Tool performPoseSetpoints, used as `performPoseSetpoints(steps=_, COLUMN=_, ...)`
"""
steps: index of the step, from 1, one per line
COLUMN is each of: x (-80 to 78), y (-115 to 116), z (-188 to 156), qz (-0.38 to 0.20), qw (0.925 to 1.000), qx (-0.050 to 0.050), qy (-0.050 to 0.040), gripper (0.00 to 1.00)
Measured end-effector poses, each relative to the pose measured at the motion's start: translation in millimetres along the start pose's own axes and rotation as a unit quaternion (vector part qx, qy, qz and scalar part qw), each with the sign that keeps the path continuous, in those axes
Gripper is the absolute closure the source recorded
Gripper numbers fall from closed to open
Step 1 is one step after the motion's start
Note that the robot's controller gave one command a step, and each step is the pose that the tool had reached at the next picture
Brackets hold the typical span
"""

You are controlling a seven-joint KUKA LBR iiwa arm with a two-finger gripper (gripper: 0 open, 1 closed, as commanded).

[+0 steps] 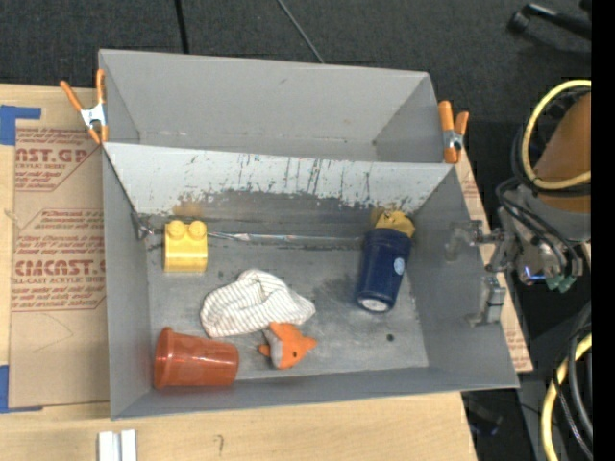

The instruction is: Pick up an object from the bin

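The end effector (490,288) is seen at 3 o'clock over the bin's (288,104) right wall, tangled with cables; whether it is open or closed cannot be told. Nearest it, a blue can (382,269) lies at 3 o'clock, its far end partly hiding a yellow thing (394,223). A cloth (252,303) and orange toy (286,346) are found at 6, a cup (195,359) at 7, a block (186,246) at 10.

Yellow brick (185,246); striped white cloth (255,303); orange cup (195,359); navy can (382,267).
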State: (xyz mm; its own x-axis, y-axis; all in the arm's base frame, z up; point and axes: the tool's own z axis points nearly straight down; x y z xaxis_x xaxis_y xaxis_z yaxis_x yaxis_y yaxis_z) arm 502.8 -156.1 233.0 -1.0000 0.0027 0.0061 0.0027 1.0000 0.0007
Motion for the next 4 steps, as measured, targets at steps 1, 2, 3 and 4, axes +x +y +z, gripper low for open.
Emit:
performPoseSetpoints(steps=1, x=-1.7, y=1, z=-5, qz=-0.001, qw=1.0000, qx=0.001, qy=-0.0040, gripper=0.00)
performPoseSetpoints(steps=2, x=-29.6, y=50, z=49, qz=-0.030, qw=0.9995, qx=0.002, qy=-0.0069, gripper=0.00)
performPoseSetpoints(steps=3, x=-34.8, y=70, z=75, qz=-0.030, qw=0.9996, qx=-0.002, qy=-0.0017, gripper=0.00)
performPoseSetpoints(steps=4, x=-27.8, y=68, z=113, qz=-0.010, qw=0.9999, qx=0.001, qy=-0.0061, gripper=0.00)
